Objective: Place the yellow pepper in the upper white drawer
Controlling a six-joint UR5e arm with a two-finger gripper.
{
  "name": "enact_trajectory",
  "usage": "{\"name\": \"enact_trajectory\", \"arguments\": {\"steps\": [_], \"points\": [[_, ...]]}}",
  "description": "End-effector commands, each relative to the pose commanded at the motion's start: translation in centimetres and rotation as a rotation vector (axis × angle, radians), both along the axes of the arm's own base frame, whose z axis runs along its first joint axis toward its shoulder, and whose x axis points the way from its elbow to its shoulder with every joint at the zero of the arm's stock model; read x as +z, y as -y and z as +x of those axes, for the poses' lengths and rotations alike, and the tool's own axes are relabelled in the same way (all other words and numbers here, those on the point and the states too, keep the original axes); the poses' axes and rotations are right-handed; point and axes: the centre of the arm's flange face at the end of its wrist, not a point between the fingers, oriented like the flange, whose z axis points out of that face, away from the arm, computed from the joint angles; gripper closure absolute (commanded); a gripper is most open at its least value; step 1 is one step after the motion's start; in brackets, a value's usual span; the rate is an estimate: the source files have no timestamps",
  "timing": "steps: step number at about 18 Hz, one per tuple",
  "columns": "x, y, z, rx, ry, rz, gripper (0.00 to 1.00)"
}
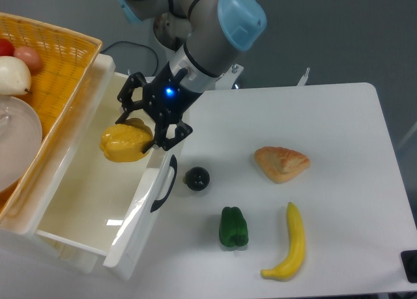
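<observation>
Camera view shows a white table (339,136) before a grey wall, with the upper white drawer (85,201) pulled open at its left and a yellow woven basket (55,58) beyond it. Carrying is the step in hand: the gripper (144,120), jaws clamped on the yellow pepper (125,142), holds it above the drawer's cavity, just inside the front panel. Next, I judge, calls for lowering and parting the jaws. A banana (292,242), pastry (281,163), green pepper (233,227) and small dark ball (197,178) lie on the table.
</observation>
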Motion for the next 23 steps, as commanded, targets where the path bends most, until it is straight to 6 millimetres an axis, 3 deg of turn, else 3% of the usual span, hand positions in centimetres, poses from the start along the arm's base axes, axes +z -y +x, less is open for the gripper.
{"name": "enact_trajectory", "arguments": {"steps": [2, 6, 7, 8, 13, 18, 23], "points": [[0.0, 0.0, -0.1, 0.000, -0.002, 0.002, 0.23], [0.1, 0.0, -0.1, 0.005, -0.004, 0.003, 0.19], [0.1, 0.0, -0.1, 0.003, -0.006, 0.005, 0.08], [0.2, 0.0, -0.2, 0.005, -0.010, 0.008, 0.05], [0.3, -0.1, -0.4, 0.003, -0.029, 0.018, 0.00], [0.7, 0.4, -2.1, 0.011, -0.157, 0.012, 0.00], [1.1, 3.3, -6.3, 0.057, -0.250, -0.003, 0.00]]}}
